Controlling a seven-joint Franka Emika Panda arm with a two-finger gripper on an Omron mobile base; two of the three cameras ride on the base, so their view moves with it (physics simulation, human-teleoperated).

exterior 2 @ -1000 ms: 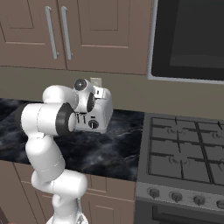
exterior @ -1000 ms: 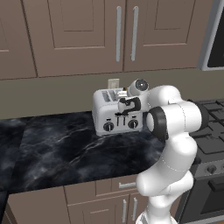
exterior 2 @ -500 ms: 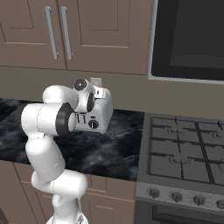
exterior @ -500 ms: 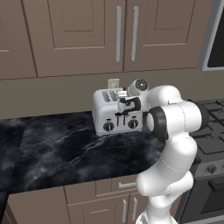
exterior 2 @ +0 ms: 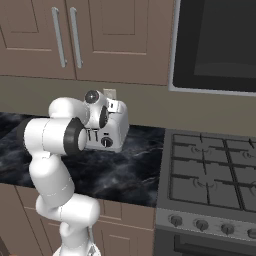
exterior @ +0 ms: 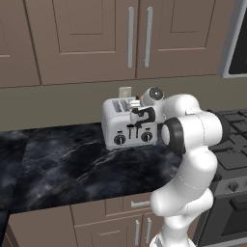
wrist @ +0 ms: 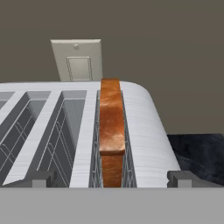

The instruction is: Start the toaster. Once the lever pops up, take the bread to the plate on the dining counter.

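Note:
The silver toaster stands at the back of the black marble worktop, against the wall. In the hand view the bread, with its brown-orange crust, stands upright in the toaster's rightmost slot, its top edge above the slot. My gripper is open at the toaster's front top edge, one fingertip on either side of that slot, touching nothing. From the left base camera the gripper sits over the toaster's front right. The white arm hides part of the toaster from the right base camera. The plate and the dining counter are out of view.
A light switch is right behind the toaster. A gas stove lies to the right of the worktop, under a dark microwave. Brown upper cabinets hang above.

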